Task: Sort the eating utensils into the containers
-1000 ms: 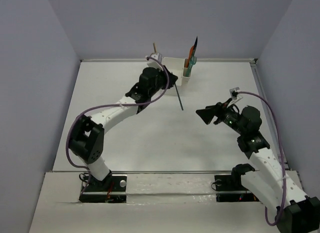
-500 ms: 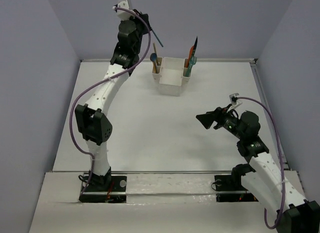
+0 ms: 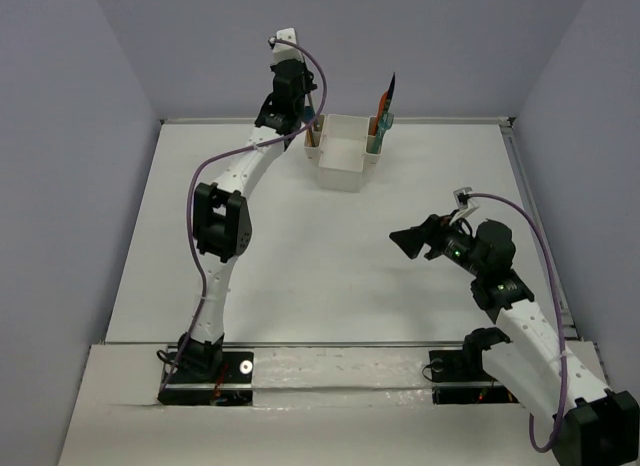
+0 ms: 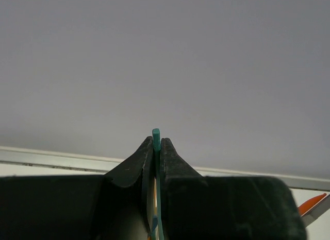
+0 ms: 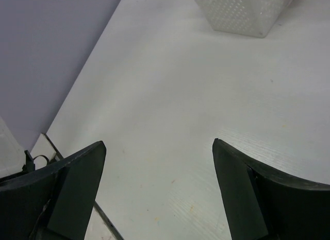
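Where the left arm reaches up over the far edge of the white desk, somewhat left of centre, the left gripper is held nearly level above the narrow left-hand compartment of the white plastic caddy, a square open bin with slim pockets at two sides. The caddy stands against the far edge near the middle. In the wrist view the black fingers are pressed together on a slim teal plastic utensil, whose end shows just past the fingertips. Its kind cannot be told. A pale orange sliver shows lower in the gap and cannot be identified. The caddy's right-hand compartment holds a cluster of upright utensils in orange, teal and dark grey. Over the right half of the desk, midway between the near and far edges and well apart from the caddy, the right gripper hangs with its fingers spread wide and nothing between them.
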Available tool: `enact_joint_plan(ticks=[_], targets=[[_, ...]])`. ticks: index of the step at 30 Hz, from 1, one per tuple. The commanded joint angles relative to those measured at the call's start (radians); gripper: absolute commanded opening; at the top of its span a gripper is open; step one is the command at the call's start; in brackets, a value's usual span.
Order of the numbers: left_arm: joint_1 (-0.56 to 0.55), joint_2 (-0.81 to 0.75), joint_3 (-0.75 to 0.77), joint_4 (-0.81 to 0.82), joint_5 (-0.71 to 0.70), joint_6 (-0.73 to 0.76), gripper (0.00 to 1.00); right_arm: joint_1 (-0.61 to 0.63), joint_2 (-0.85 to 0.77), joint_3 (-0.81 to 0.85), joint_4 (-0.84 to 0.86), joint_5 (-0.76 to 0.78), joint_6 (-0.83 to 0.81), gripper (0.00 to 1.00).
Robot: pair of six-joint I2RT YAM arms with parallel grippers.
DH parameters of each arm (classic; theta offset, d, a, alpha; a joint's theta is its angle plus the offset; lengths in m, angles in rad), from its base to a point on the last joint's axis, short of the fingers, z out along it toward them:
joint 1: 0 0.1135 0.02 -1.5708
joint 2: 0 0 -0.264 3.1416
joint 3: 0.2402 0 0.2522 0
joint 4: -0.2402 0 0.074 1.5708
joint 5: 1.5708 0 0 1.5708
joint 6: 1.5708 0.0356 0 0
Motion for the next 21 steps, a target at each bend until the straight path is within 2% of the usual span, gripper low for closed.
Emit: enact_joint_plan(ticks=[1, 21], targets=[[0.001, -0.015, 0.081, 0.09, -0.028, 0.046, 0.0, 0.008, 0.001, -0.006, 0.07, -0.012, 0.004, 0.9], [0.001, 0.065, 0.026, 0.164, -0.006, 0.052, 0.0, 0.008, 0.007, -0.005, 0.07, -0.001, -0.002, 0.9]])
